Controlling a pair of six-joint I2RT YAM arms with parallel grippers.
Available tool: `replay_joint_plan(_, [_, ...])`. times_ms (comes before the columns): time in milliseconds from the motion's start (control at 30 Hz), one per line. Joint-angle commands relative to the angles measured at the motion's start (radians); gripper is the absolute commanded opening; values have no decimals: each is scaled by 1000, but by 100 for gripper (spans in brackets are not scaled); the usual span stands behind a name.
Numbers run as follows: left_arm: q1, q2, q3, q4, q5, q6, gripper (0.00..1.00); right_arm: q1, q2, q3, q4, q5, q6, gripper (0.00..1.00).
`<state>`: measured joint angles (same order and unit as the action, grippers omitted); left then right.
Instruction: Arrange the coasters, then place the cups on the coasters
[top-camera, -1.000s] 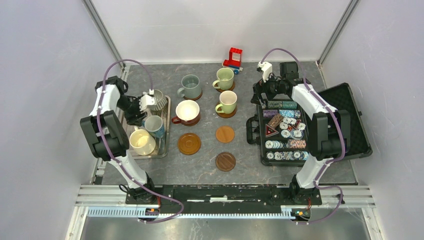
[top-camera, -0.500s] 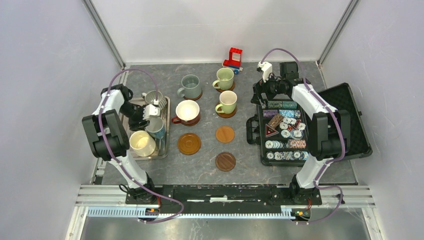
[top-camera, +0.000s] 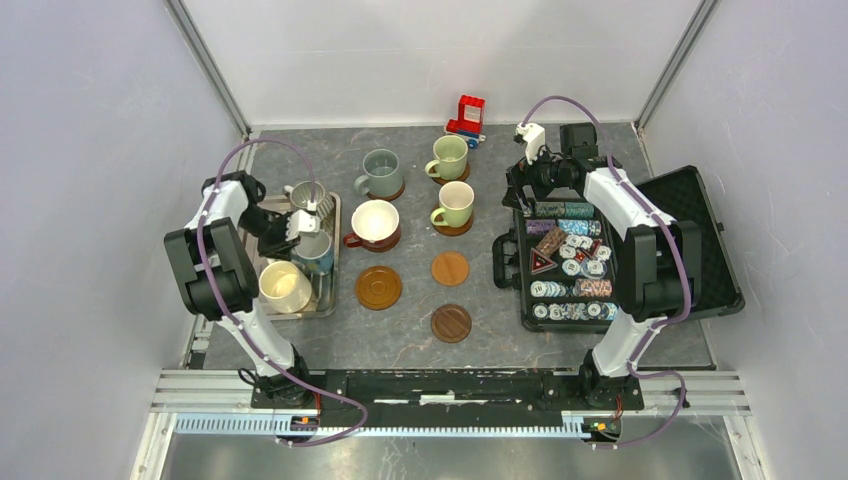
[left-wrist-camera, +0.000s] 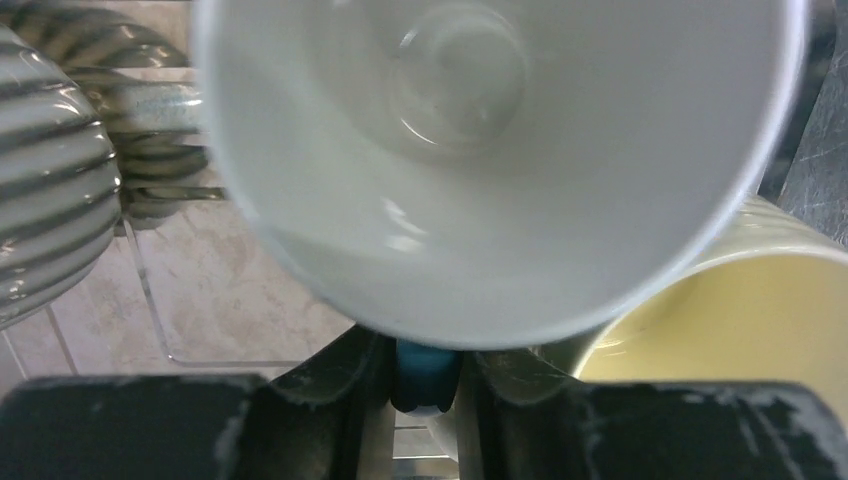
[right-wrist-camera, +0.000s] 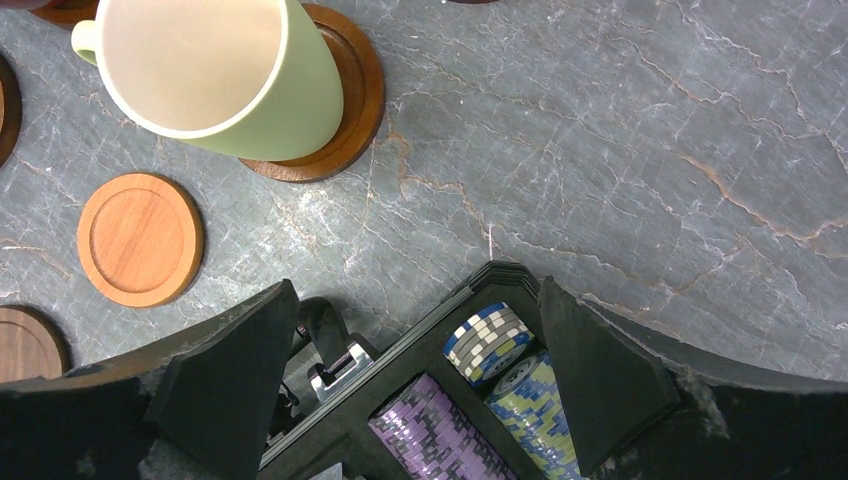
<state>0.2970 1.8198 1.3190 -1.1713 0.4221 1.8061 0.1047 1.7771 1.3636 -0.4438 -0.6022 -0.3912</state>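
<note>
On tray (left-wrist-camera: 230, 300), left tool (left-wrist-camera: 425, 368) clamps blue-white cup (left-wrist-camera: 500, 200) handle; right tool (right-wrist-camera: 415, 300) wide apart.

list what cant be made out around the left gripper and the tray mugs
Left wrist view: the blue-white mug fills the frame; its rim hides whether the left gripper pinches handle or wall.
Same view: ribbed grey mug cut by the left edge, cream-yellow mug by the right.
Top view: that grip is too small to read.
</note>
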Motion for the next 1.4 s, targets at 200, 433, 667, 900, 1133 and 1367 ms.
replay_joint_plan(200, [34, -44, 57, -9, 138, -52, 3, 3, -47, 24, -2, 5, -9, 98])
replay_joint_plan(433, [72, -57, 151, -51, 279, -199, 2, 3, -43, 30, -2, 5, -6, 98])
replay_joint_plan(667, [104, -80, 164, -30, 363, -293, 2, 4, -36, 38, -1, 1, -3, 98])
replay_joint_plan(900, [113, -137, 200, 14, 522, -524, 2, 3, -38, 37, -2, 6, -1, 98])
replay_joint_plan(1133, [47, -306, 117, 362, 516, -1037, 2, 3, -31, 52, 18, 14, 27, 98])
replay_joint_plan(1367, [-179, -511, -39, 560, 330, -1285, 2, -9, -30, 57, 48, 27, 76, 98])
